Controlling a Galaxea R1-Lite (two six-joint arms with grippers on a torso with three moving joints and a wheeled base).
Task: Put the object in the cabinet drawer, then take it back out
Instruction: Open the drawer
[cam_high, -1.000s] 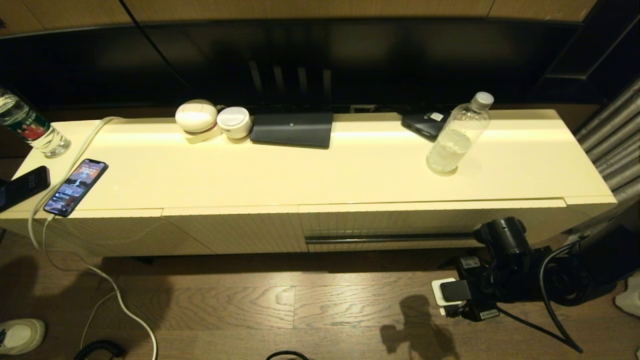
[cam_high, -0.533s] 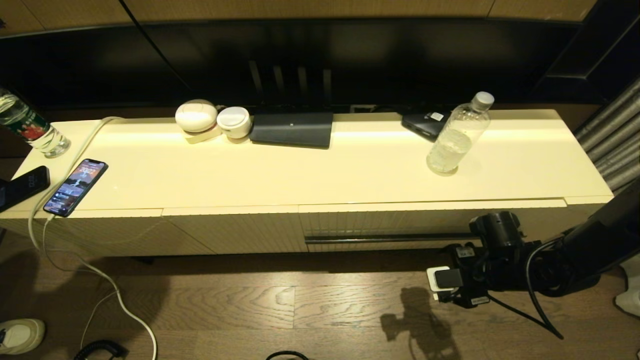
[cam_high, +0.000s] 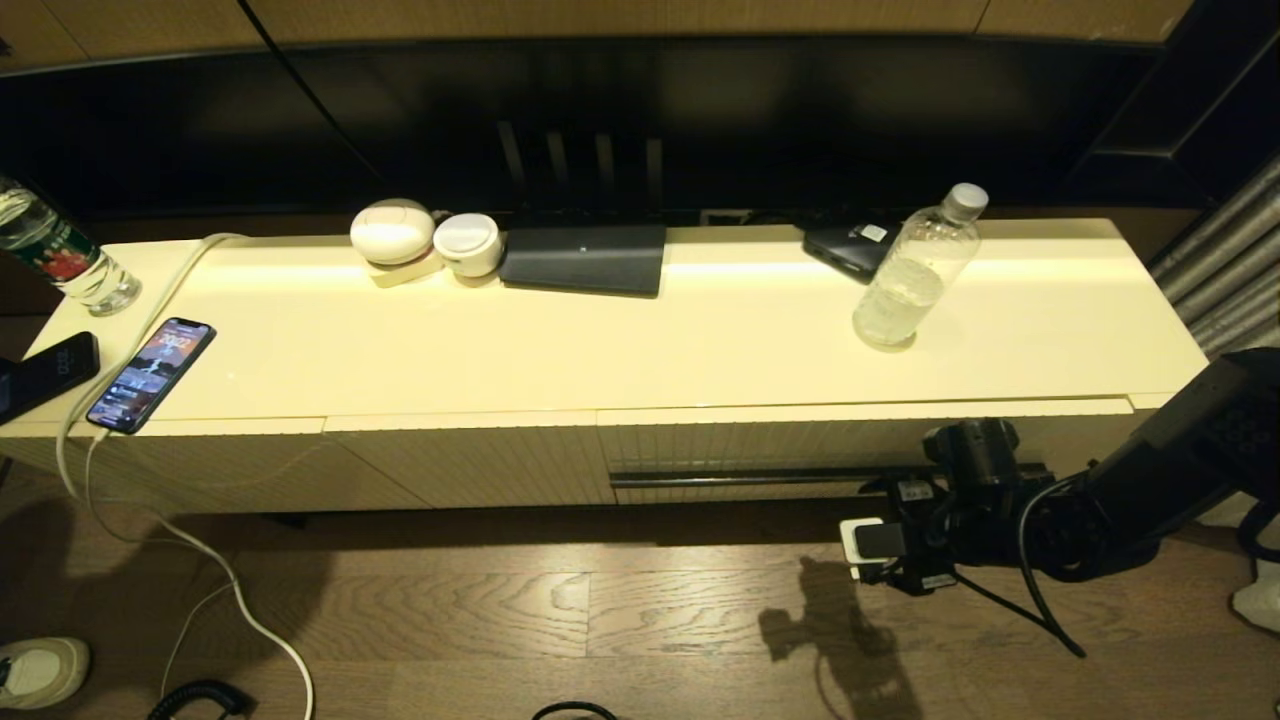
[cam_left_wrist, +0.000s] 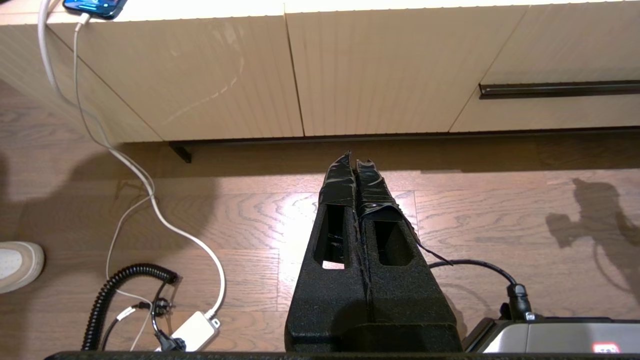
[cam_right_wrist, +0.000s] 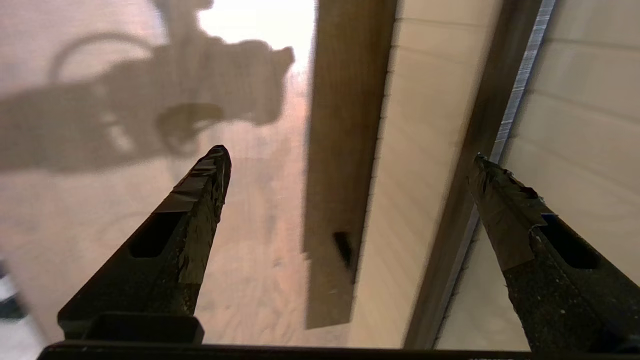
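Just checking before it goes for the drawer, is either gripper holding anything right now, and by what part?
Nothing is held. The right gripper is open and empty in front of the cabinet drawer; the left gripper is shut on nothing; the water bottle stands untouched.

Dim warm light, blurred wrist view

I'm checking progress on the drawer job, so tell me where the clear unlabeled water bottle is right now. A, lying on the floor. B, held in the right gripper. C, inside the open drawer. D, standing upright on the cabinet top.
D: the clear bottle stands upright on the cabinet top, the drawer is closed, and the right gripper is open and empty near the handle slot.
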